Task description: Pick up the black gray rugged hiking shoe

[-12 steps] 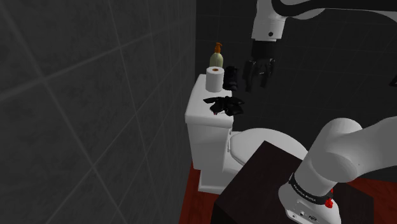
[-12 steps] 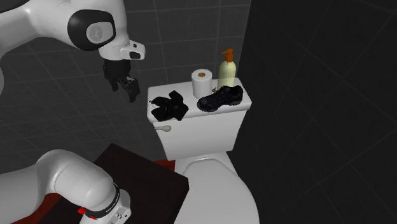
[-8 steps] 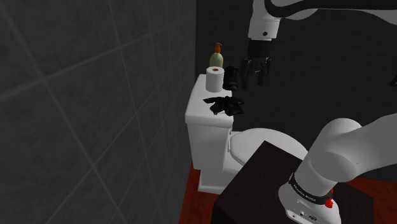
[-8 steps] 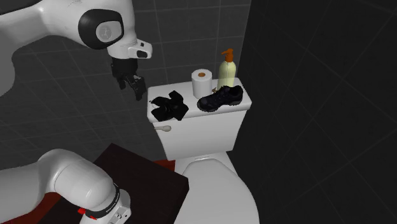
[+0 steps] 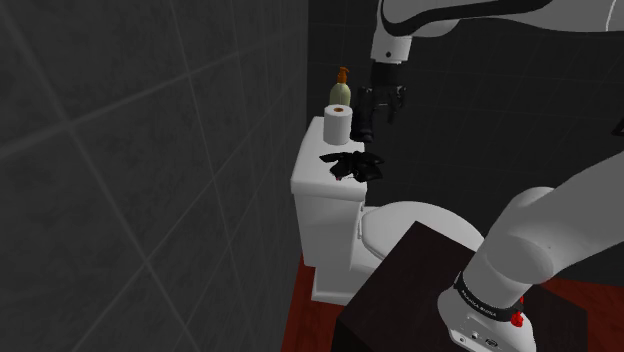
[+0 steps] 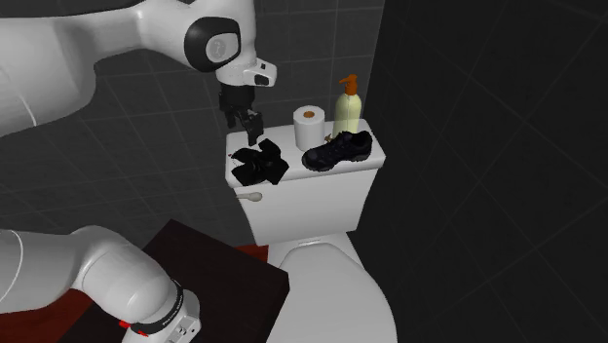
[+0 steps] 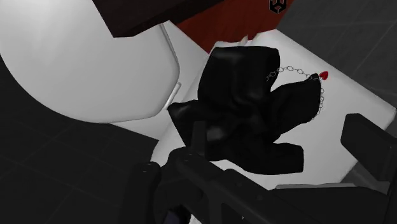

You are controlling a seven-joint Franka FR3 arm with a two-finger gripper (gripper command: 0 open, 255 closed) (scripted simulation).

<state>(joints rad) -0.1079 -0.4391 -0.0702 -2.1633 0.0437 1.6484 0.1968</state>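
The black and grey hiking shoe lies on its sole on the white toilet tank lid, in front of the soap bottle. In the shoulder view the shoe is partly behind my hand. My gripper hangs open above the other end of the lid, over a crumpled black bundle, well apart from the shoe. Looking along the gripper, the fingers stand wide apart over that bundle, which carries a thin chain with a red charm. Nothing is held.
A toilet paper roll and a pump soap bottle stand at the back of the lid. The toilet bowl sits below, the dark box stand beside it. Dark tiled walls close in behind the tank.
The arm has swung the open gripper toward the tank: leftward in the shoulder view, rightward in the second exterior view. It now hangs over the black bundle.
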